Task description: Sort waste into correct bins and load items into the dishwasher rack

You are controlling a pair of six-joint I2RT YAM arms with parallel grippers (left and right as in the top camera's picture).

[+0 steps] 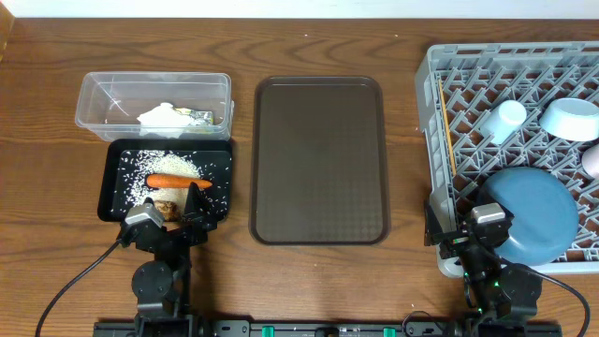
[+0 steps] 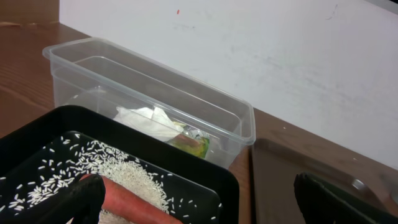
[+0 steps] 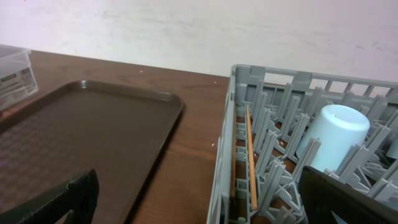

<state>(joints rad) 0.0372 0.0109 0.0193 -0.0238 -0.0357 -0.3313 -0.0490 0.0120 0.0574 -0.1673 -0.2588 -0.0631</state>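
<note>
Rice, carrot and brown lump are lying in black tray by table's front-left edge. Tissue and wrapper are sitting in clear tub behind it. Plate, bowl, cups and chopsticks are resting in rack at right edge. Left gripper and right gripper are standing spread, empty.

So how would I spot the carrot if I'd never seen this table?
Start at the big brown tray in the middle. Left of it, in front of a clear tub, sits a shallow black tray. The carrot lies in it on white rice, the only long orange thing there.
</note>
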